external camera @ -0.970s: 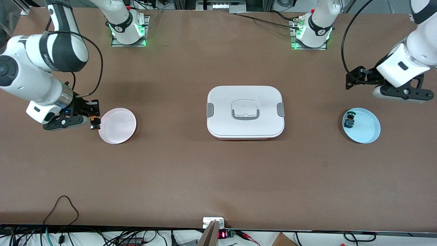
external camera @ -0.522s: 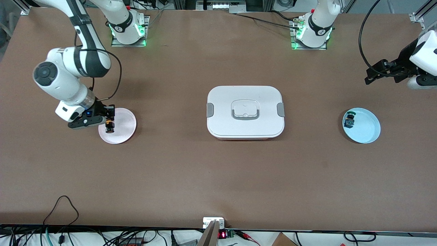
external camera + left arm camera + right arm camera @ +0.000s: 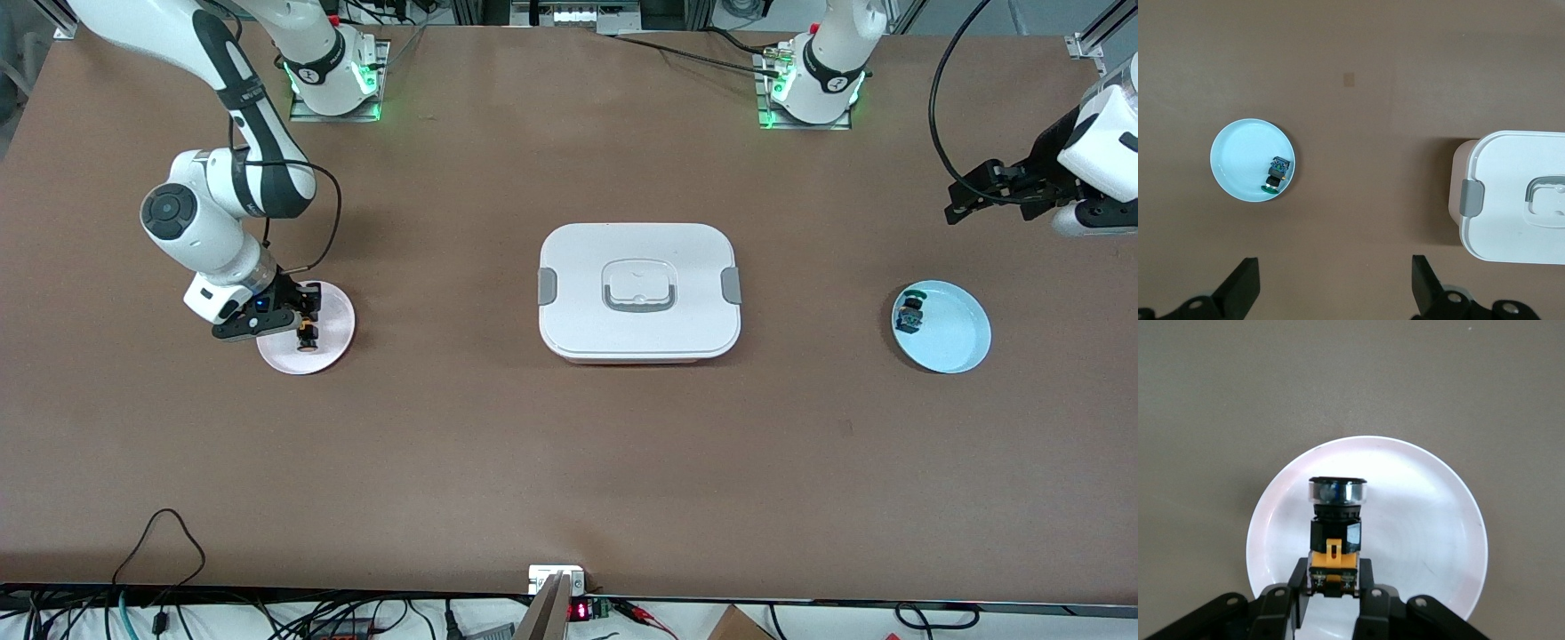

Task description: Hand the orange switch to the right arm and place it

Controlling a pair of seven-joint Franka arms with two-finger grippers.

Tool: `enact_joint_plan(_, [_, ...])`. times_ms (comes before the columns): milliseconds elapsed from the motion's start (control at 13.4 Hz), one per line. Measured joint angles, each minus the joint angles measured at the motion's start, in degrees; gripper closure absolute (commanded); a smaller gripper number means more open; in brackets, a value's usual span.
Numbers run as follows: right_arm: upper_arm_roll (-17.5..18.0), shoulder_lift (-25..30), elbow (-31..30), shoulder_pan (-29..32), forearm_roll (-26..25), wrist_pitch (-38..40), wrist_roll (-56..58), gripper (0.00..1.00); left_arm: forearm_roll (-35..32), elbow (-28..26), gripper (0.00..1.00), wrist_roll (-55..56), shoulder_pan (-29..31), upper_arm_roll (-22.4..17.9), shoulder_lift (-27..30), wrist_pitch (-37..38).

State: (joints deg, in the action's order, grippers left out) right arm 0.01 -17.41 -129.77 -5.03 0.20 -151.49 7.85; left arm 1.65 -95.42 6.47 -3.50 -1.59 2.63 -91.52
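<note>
Right gripper (image 3: pixel 305 325) is carrying the orange switch (image 3: pixel 307 336) in over the pink plate (image 3: pixel 331 313).

Over the past second it has been swinging in from beside the plate's rim, and its fingers are now clamping the switch (image 3: pixel 1335 532) above the plate (image 3: pixel 1431 520); placing looks imminent. The left gripper (image 3: pixel 1331 293), fingers spread and empty, is waiting above the table near the blue plate (image 3: pixel 1238 160) holding the green switch (image 3: pixel 1276 179).

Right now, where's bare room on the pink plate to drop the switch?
The right gripper holds the orange switch over the pink plate, whose visible surface is bare. The blue plate holds the green switch at one rim. The left gripper waits above bare table.
</note>
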Motion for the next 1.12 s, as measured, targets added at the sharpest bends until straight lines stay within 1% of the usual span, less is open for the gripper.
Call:
enact_joint_plan(299, [0.0,-2.2,-1.0,-0.06,0.0,-3.59,-0.31,1.0,0.0,0.13,0.0,0.0,-0.32,0.13,-0.21,0.0])
enact_joint_plan(373, [0.0,-2.64,-1.47,-0.06,0.0,-4.79,-0.38,0.98,0.0,0.13,0.0,0.01,-0.32,0.13,-0.23,0.0])
enact_joint_plan(597, [0.0,-3.02,-2.2,-0.06,0.0,-6.43,-0.49,0.88,0.0,0.13,0.0,0.01,-0.32,0.13,-0.23,0.0])
enact_joint_plan(672, [0.0,-2.9,-2.19,-0.07,0.0,-6.43,-0.49,0.73,0.0,0.13,0.0,0.03,-0.32,0.13,-0.24,0.0])
enact_joint_plan(746, [0.0,-2.52,-2.12,-0.1,0.0,-6.09,-0.49,0.44,0.0,0.13,0.0,0.03,-0.32,0.13,-0.29,0.0])
enact_joint_plan(821, [0.02,-1.84,-1.86,-0.15,0.0,-4.79,-0.49,0.11,0.0,0.14,0.0,0.03,-0.32,0.13,-0.35,0.0])
enact_joint_plan(896, [0.07,-0.68,-1.27,-0.24,0.0,-2.49,-0.49,0.0,0.0,0.15,0.0,0.04,-0.32,0.13,-0.42,0.0])
enact_joint_plan(1119, [0.26,4.58,1.83,-0.46,0.0,6.89,-0.5,0.0,0.0,0.25,0.0,0.06,-0.32,0.13,-0.63,0.0])
